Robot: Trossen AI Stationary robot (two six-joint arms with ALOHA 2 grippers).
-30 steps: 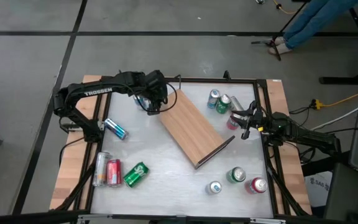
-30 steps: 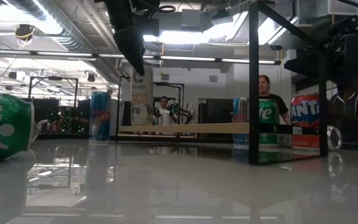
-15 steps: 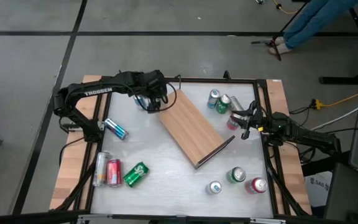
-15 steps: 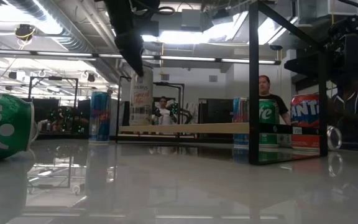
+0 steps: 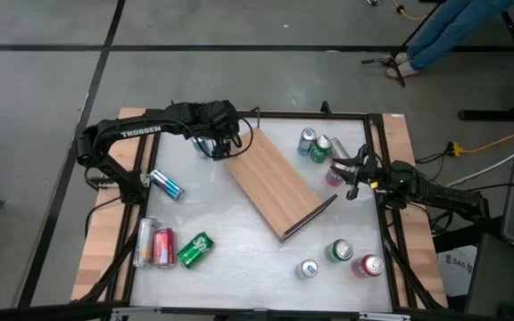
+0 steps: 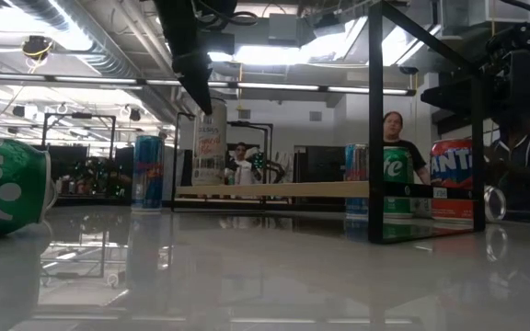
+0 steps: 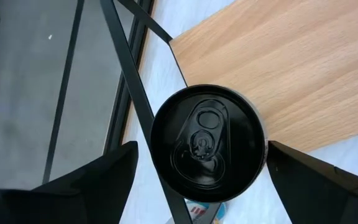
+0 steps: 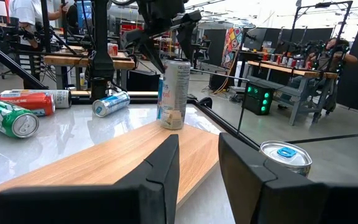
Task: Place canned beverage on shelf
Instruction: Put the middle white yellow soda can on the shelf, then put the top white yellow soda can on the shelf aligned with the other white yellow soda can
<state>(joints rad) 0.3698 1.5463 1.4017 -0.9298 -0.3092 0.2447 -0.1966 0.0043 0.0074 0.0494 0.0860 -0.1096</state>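
White tabletop (image 5: 230, 227) carries the shelf (image 5: 277, 185), which lies diagonally in the middle. A tall slim can (image 8: 174, 93) stands upright on the shelf's far corner, close to the edge. Directly above it hovers the left gripper (image 7: 197, 163) with fingers apart, not touching the can. The right gripper (image 5: 355, 173) waits beside the shelf, fingers partly open, holding nothing. I think the danger is this: if one finger brushes the can when the arm lifts, it can tip off the corner.
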